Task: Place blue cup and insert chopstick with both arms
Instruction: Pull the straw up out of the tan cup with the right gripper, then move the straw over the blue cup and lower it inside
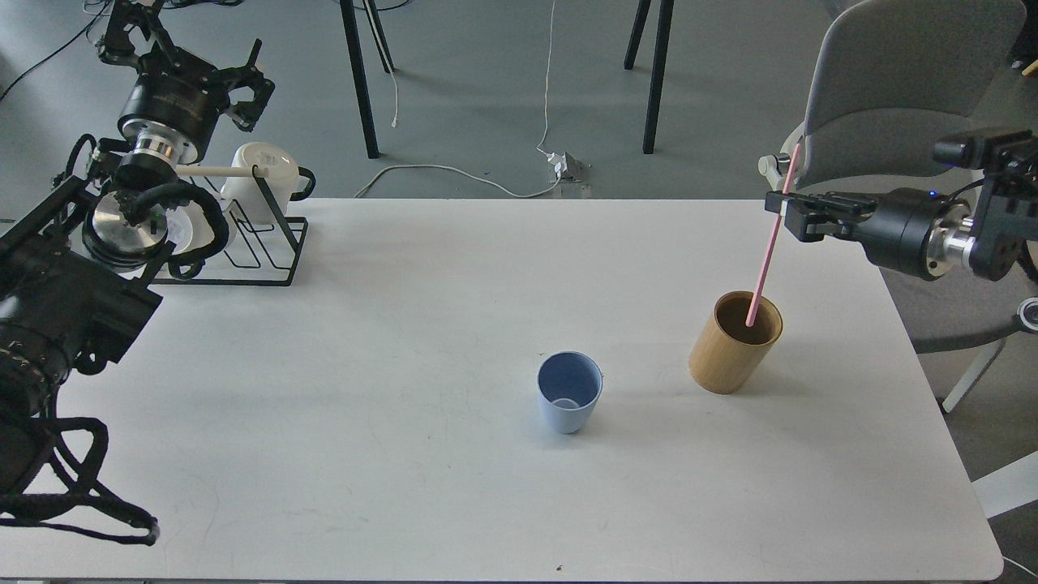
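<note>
The pale blue cup (569,392) stands upright and empty near the middle of the white table (405,341). To its right stands the tan bamboo cylinder (735,342). My right gripper (785,209) is shut on the pink chopstick (765,255) near its upper end and holds it raised; the stick's lower tip is just inside the cylinder's mouth. My left gripper (243,77) is open and empty, held high above the far left corner of the table, beyond the wire rack.
A black wire rack (251,243) with a pale wooden rod and a white mug (263,174) stands at the table's far left. A grey chair (892,105) stands behind the right arm. Table legs and cables lie on the floor beyond.
</note>
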Available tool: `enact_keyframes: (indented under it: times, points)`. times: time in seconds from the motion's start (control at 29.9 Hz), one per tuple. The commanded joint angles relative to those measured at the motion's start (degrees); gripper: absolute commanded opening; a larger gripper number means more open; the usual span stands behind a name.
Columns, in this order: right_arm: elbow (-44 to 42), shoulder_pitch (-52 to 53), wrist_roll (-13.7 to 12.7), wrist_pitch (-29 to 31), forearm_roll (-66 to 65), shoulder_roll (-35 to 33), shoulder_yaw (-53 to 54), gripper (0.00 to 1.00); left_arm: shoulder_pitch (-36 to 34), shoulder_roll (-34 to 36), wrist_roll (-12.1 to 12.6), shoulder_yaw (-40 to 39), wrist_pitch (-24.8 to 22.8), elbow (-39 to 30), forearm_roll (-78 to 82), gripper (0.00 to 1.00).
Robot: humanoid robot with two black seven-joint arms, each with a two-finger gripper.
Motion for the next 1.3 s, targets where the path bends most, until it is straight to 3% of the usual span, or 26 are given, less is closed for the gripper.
enact_keyframes:
  times: [0.0,0.43,1.14,1.27]
  points:
    - [0.1,5.3,-0.5,2.1,2.4,0.4,0.8,0.00,-0.1,0.4,0.0,-0.2,0.0,0.0,0.0,0.99]
    - [1.7,-1.7,-1.5,0.1,6.4,19.9,-3.9,0.00,-0.1,1.2,0.0,-0.8,0.0,-0.1,0.0,0.99]
    - [-3.6,-5.2,-0.9,-1.4,5.9,25.2,-5.7,0.01,-1.0,2.6,0.7,-1.9,0.0,-0.7,0.3,0.99]
    - [-3.8,-5.8,-0.9,-1.3,5.9,26.2,-6.6,0.08,-1.5,2.8,0.7,-1.9,0.0,-0.7,0.3,0.99]
